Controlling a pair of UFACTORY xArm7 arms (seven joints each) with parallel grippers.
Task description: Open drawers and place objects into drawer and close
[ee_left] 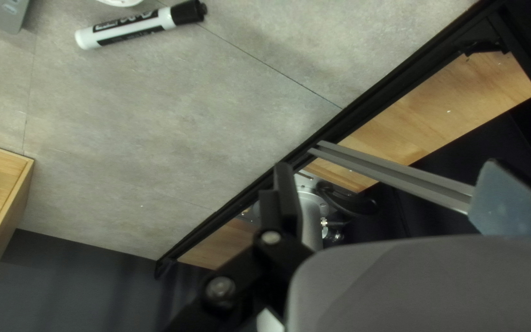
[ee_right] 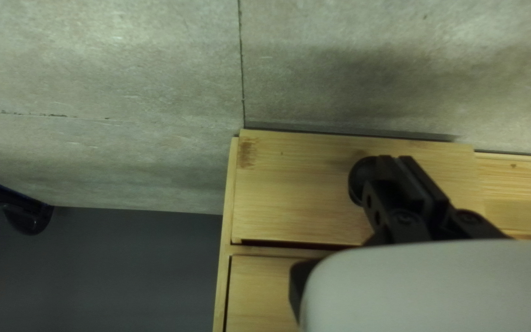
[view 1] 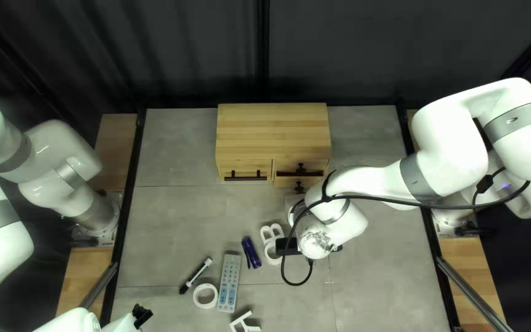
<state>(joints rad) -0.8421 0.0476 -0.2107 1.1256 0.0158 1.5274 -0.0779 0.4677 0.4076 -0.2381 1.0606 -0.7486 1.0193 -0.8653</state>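
In the top left view, my right gripper (view 1: pixel 318 238) is mostly hidden under its wrist, in front of the wooden cabinet (view 1: pixel 271 132). The right wrist view shows the gripper (ee_right: pixel 404 166) shut, close beside the black knob (ee_right: pixel 361 179) of the lower small drawer (ee_right: pixel 296 190). That drawer appears slightly out. My left gripper (view 1: pixel 142 315) is low at the near left. Its own view shows the gripper (ee_left: pixel 397 190) shut, nothing between its fingers. Loose items are a black-and-white marker (view 1: pixel 196 275), a grey remote (view 1: pixel 229 283), a white ring (view 1: pixel 206 296) and a dark blue object (view 1: pixel 251 252).
White letter-like pieces lie beside my right wrist (view 1: pixel 271 233) and at the near edge (view 1: pixel 245 321). The cabinet's left drawer (view 1: pixel 245 167) has a bar handle and looks closed. A metal rail (ee_left: pixel 394 175) shows beyond my left gripper, and a black cable loops around my right wrist.
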